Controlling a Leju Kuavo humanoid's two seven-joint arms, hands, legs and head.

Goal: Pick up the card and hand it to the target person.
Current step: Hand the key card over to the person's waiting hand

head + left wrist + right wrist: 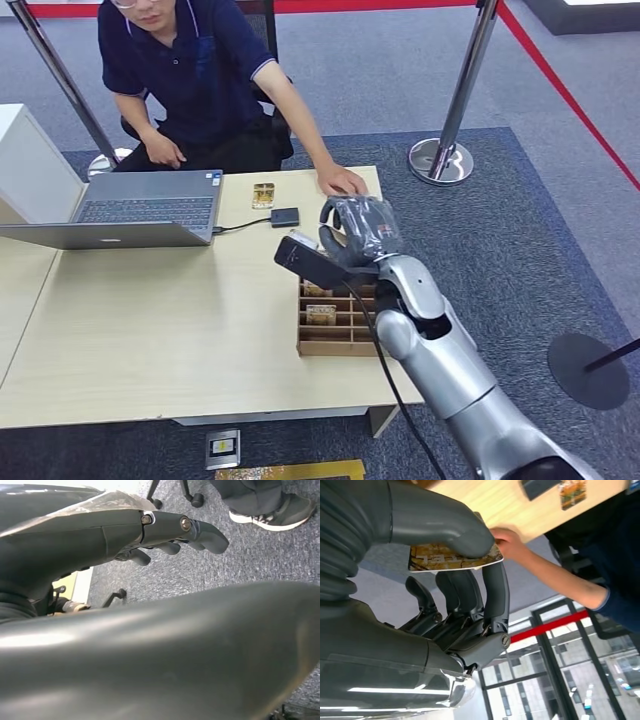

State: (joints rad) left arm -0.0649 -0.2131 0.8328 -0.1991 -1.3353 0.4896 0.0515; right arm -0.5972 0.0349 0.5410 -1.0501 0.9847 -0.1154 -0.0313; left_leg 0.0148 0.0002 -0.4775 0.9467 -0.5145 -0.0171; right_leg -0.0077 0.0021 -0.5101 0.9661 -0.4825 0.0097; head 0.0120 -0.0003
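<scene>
From my remote seat, my right hand (355, 232) hangs raised over the far right part of the wooden table (151, 330), just above the wooden divided tray (332, 330) that sits at the table's right edge with a couple of patterned cards in its slots. The right wrist view settles the grip — the thick grey thumb presses on top of the card (452, 558) and the darker fingers (495, 592) curl beneath it, so the yellow-brown patterned card is pinched flat in my right hand, clear of the table. The person's hand (508, 542) touches the card's far edge in that view; in the head view the same hand (341, 181) seems to lie on the tabletop just beyond mine, so I cannot say how firmly it has hold of the card. My left hand (177, 530) shows in its own wrist view with fingers stretched out and nothing in them, above grey carpet and chair castors. Farther along the table lie a small black box (284, 216) on a cable and another patterned card (263, 195), with an open laptop (143, 210) to the left. Beyond the table sits the person (196, 80) in a dark polo shirt — one arm reaching toward my hand — and behind stand chrome stanchions (453, 110) with red rope.
</scene>
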